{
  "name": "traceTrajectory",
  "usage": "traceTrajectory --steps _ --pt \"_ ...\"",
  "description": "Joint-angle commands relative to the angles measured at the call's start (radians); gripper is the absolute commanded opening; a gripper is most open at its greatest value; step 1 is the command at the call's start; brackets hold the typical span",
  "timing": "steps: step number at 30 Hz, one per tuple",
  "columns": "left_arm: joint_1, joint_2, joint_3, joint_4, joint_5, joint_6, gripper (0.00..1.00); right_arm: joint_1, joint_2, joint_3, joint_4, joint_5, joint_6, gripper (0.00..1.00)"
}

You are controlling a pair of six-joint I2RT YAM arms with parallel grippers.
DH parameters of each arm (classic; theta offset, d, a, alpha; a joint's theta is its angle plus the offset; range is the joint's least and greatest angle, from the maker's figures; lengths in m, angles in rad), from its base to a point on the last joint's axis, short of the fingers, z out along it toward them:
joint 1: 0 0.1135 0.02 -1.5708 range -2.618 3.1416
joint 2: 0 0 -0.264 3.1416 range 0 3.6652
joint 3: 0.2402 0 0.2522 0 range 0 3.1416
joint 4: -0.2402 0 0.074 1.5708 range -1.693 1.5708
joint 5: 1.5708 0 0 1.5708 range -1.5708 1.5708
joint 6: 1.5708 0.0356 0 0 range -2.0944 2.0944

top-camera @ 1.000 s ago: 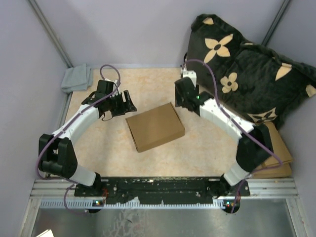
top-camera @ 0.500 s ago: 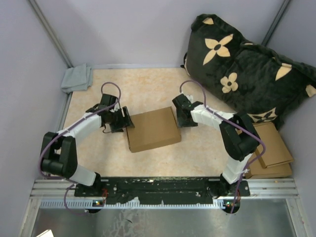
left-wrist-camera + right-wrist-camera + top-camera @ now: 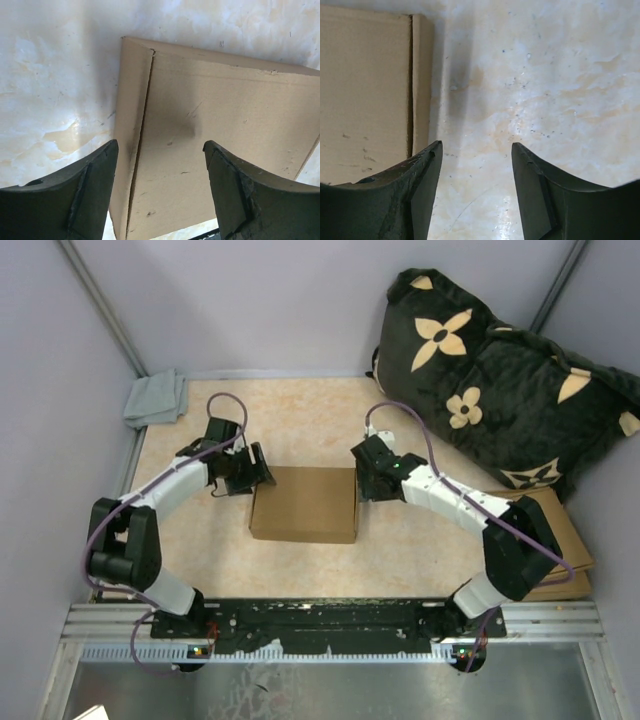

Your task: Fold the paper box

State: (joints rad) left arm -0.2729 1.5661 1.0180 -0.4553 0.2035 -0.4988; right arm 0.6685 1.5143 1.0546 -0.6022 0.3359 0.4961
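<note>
**Table** [image 3: 300, 420]: beige marbled top, walled in by grey panels on three sides.

**Cushion** [image 3: 490, 370]: black with tan flowers, propped in the far right corner, its lower edge on the table.

**Paper box** [image 3: 304, 503]: plain brown cardboard, folded into a flat closed rectangle with the lid down. It lies at the middle of the table, long sides roughly parallel to the near edge, directly between the two grippers. Both wrist views show a narrow seam where the lid meets a side wall.

**Cardboard stack** [image 3: 562, 586]: thicker brown pieces piled at the right edge below the cushion, partly hidden by the right arm's elbow, well apart from the box.

**Cloth** [image 3: 155, 398]: grey, folded, in the far left corner.

**Left gripper** [image 3: 258, 470]: at the box's far left corner. Jaws spread wide with nothing clamped. In the wrist view one finger hangs over the bare table just beside the left wall and the other over the lid, so the corner sits in the gap. Whether either finger touches the cardboard cannot be told from this angle.

**Right gripper** [image 3: 368, 476]: at the box's far right corner. Jaws parted to a moderate gap and grasping nothing. The wrist view shows only table between the fingers, with the box's right edge beside one finger.
</note>
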Motion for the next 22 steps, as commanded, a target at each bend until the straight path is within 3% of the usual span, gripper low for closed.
traceTrajectory --steps 1,4,5,6,8,9,10,22 --pt "-0.002 -0.083 0.03 -0.043 -0.071 0.022 0.77 -0.043 -0.024 0.111 -0.046 0.059 -0.041 0.59" --pt "-0.001 -0.139 0.028 -0.056 -0.12 0.024 0.79 -0.077 -0.025 0.176 -0.035 0.024 -0.085 0.67" --pt "-0.002 -0.16 0.022 -0.054 -0.133 0.024 0.8 -0.079 -0.032 0.195 -0.02 0.021 -0.103 0.88" --pt "-0.002 -0.185 0.013 -0.048 -0.143 0.026 0.81 -0.079 -0.038 0.215 -0.007 0.024 -0.117 0.98" --pt "-0.002 -0.229 -0.011 -0.025 -0.164 0.033 0.87 -0.08 -0.045 0.264 -0.005 0.026 -0.144 0.99" --pt "-0.001 -0.246 -0.023 -0.016 -0.173 0.035 0.98 -0.08 -0.049 0.285 -0.003 0.033 -0.153 0.99" --pt "-0.002 -0.26 -0.036 -0.011 -0.18 0.036 1.0 -0.081 -0.055 0.298 0.005 0.046 -0.161 0.99" --pt "-0.002 -0.283 -0.068 -0.042 -0.198 0.036 1.0 -0.09 -0.142 0.232 0.145 0.018 -0.161 0.99"
